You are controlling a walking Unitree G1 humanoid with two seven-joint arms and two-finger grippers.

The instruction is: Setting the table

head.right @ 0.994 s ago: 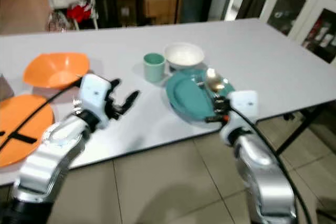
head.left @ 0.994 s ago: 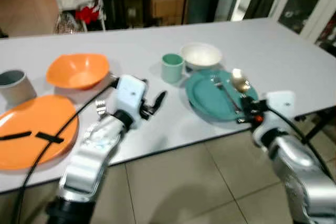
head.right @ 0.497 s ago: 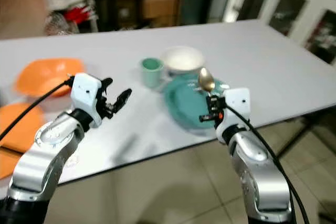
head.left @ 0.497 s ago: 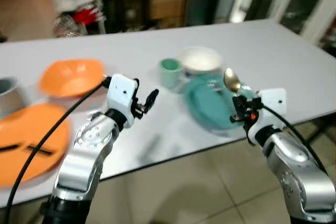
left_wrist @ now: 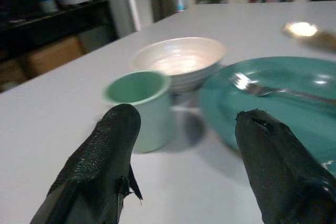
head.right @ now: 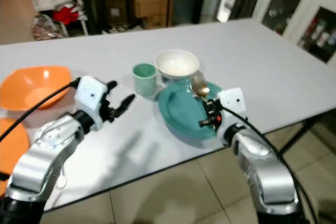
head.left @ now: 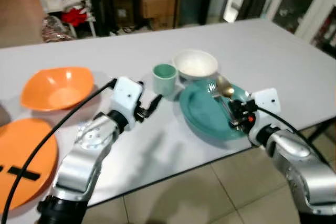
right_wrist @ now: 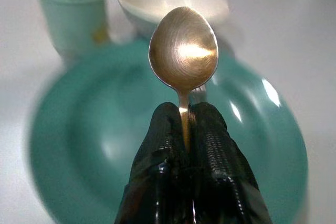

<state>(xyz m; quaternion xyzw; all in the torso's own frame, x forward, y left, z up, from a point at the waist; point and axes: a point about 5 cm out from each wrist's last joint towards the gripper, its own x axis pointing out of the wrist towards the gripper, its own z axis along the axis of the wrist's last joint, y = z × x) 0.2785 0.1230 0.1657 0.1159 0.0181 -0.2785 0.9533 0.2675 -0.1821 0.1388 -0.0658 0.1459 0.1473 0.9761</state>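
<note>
White table [head.left: 294, 51]: right gripper [head.left: 234, 116] pinches a spoon [right_wrist: 183, 51] over the teal plate [head.left: 202, 114], likely to place it; left gripper [left_wrist: 184, 145] waits wide open.

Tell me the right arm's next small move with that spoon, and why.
Probably lower the spoon onto the teal plate. The right gripper is shut on its handle, holding it above the plate, where a fork already lies.
</note>
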